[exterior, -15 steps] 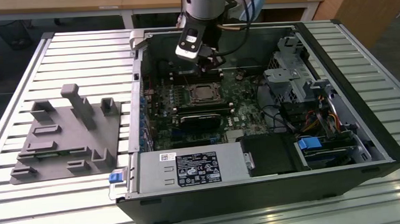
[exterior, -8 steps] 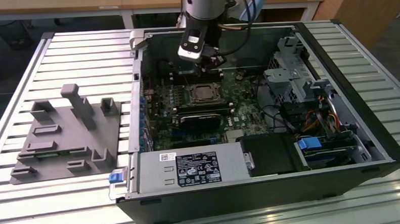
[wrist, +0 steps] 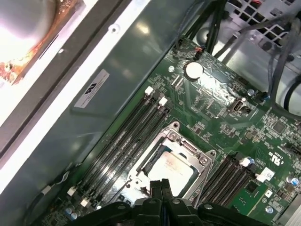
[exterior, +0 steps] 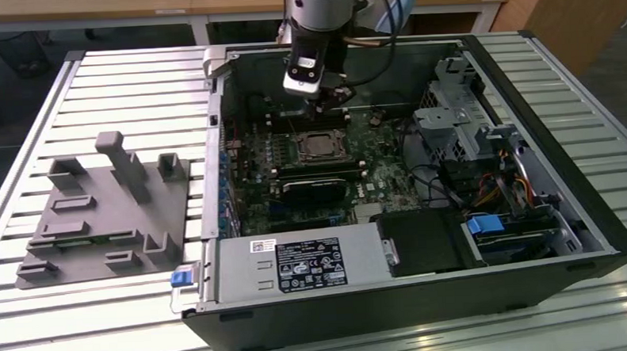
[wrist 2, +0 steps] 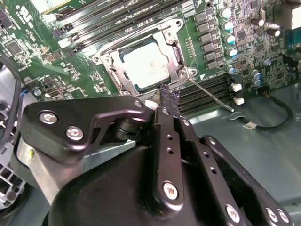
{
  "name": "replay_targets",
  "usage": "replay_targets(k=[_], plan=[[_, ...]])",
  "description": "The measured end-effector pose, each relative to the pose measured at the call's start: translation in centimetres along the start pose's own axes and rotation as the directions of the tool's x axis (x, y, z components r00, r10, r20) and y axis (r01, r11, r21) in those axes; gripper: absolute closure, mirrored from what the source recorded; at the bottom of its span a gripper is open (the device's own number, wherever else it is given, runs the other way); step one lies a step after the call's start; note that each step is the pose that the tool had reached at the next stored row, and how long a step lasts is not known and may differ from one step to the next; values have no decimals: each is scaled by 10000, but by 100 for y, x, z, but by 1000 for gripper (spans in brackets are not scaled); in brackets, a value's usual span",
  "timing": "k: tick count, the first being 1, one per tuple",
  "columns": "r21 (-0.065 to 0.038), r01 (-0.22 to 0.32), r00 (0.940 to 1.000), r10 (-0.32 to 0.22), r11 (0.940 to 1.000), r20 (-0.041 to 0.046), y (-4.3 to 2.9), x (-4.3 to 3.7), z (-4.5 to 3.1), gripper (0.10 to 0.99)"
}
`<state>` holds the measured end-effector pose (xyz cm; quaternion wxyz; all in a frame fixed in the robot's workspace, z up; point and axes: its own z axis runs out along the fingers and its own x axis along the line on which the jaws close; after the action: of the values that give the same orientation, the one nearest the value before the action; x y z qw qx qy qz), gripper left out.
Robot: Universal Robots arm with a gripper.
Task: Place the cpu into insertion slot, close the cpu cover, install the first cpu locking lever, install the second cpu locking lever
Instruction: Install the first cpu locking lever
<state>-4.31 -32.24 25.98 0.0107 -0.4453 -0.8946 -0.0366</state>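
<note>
The cpu, a flat square chip with a pale, softly shining metal face, lies level inside the insertion slot, a square socket with a silvery rim set into the green circuit board. The cpu cover, a thin metal frame with a cut-out window, lies flat over the chip's edges so that the chip's face shows through the opening. From one corner of the socket a thin, straight wire lever angles out over a bank of long black memory slots. A second bank of the same ribbed slots runs along the opposite side of the socket. The gripper hangs just above the socket's edge on the lever side. Its black, bolted metal fingers are drawn narrow, tips almost together, with nothing held between them; the pad at the tip looks finely textured. In the first wrist view a round silver coin battery sits on the board well apart from the socket. In the exterior view the board lies inside an open black computer case on a ribbed metal tabletop. A grey moulded block with upright posts rests beside the case on the exterior view's left.
</note>
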Motion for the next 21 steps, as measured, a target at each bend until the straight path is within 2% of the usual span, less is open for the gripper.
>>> replay_targets(k=[6, 10, 14, 21], plan=[[26, 525, 9986, -525, 9986, -31, -1, -1, 0, 980], [59, 1224, 9925, -1223, 9925, -73, -1, -1, 0, 980], [90, 1933, 9811, -1932, 9811, -118, -1, -1, 1, 980], [133, 3081, 9512, -3078, 9513, -198, -1, -1, 1, 980]])
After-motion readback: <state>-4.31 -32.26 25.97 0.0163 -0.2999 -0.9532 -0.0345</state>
